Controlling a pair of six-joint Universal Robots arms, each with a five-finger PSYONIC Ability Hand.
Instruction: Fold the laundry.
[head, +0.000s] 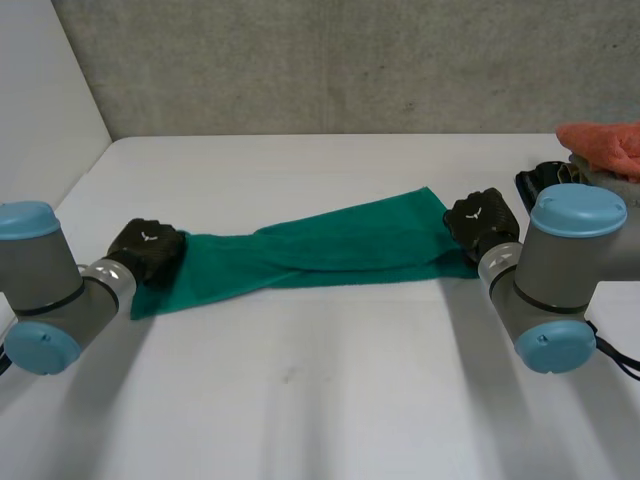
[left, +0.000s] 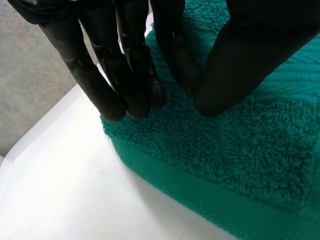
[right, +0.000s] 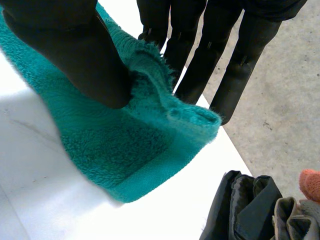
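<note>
Green towel lies stretched across the white table between both hands. Left hand is over one end, the towel flat beneath its fingers; right hand pinches the opposite end, bunching its edge. Orange cloth lies near the right arm.

My towel is teal green all over, a looped pile with one flatter stripe of the same green along its hem. My left hand and right hand are both black. My arms are grey, with light-blue caps. The table is plain white, and the wall behind it is mottled grey, speckled like concrete. By my right arm lies a coral-orange cloth with a black garment and a dull grey-olive piece beside it, each a single colour as far as I can see.
</note>
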